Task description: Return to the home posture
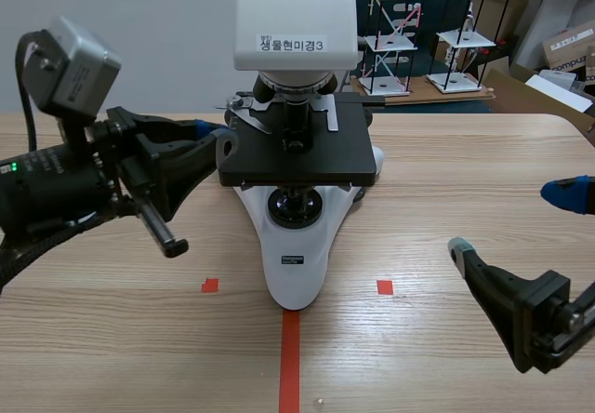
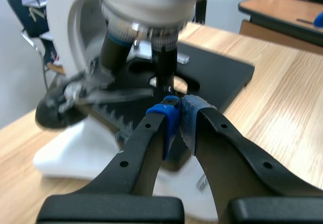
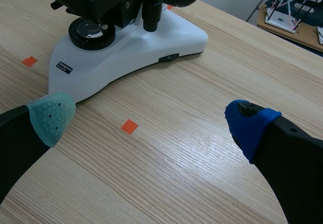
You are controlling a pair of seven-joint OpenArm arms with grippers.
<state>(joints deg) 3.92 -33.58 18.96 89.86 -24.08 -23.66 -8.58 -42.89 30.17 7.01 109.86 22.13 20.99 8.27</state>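
A white microscope (image 1: 296, 264) with a black stage (image 1: 297, 164) stands at the table's middle. My left gripper (image 1: 216, 137) hovers at the stage's left edge. In the left wrist view its blue pads (image 2: 171, 120) meet with nothing between them, so the gripper (image 2: 179, 119) is shut, just short of the stage (image 2: 222, 72) and objective lenses. My right gripper (image 1: 509, 219) hangs low at the right, open and empty. In the right wrist view it (image 3: 149, 120) spreads wide over bare wood, with the microscope base (image 3: 126, 57) ahead of it.
Orange tape squares (image 1: 210, 286) (image 1: 385, 286) and a tape line (image 1: 290, 362) mark the wooden table (image 1: 446, 339) near the front. Wire shelf models (image 1: 400, 32) and cardboard boxes (image 1: 569, 48) stand behind the table's far edge.
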